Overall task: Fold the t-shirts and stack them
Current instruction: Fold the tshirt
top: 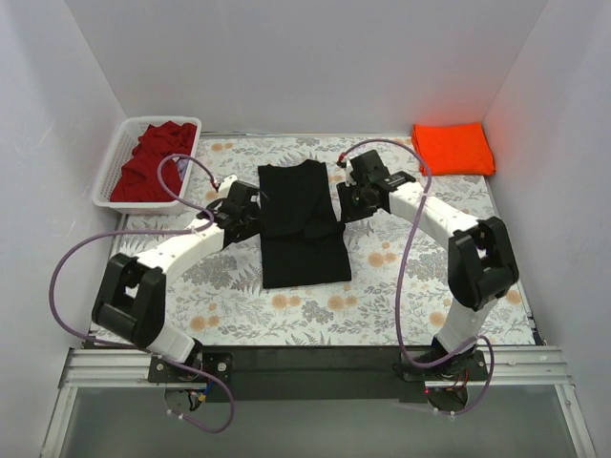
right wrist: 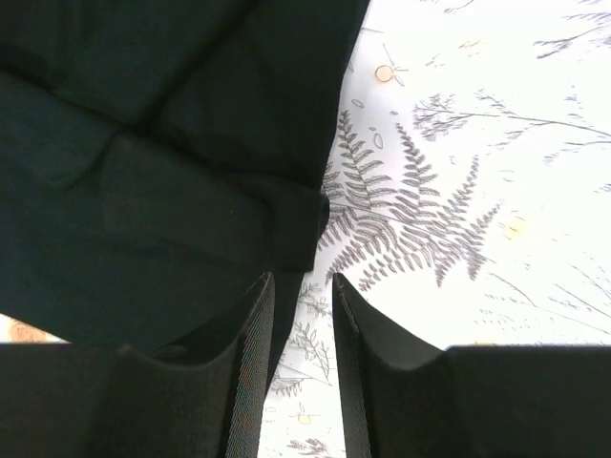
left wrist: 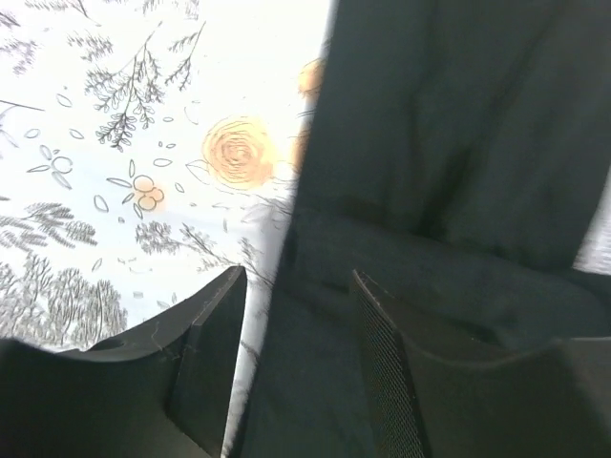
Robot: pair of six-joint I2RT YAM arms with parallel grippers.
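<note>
Black t-shirt [top: 301, 224] at centre frame looks light, limp, easily rumpled; pinch it at the side edges. Left gripper [left wrist: 296, 296] and right gripper [right wrist: 303, 286] stand part-open, holding nothing.

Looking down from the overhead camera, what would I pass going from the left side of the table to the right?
White basket holding the dark red t-shirt → left arm's fingers → black t-shirt → right arm's fingers → folded orange t-shirt.

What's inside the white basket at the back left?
A crumpled dark red t-shirt fills the basket; a bit of pale greyish cloth shows beside it at the basket's right side.
</note>
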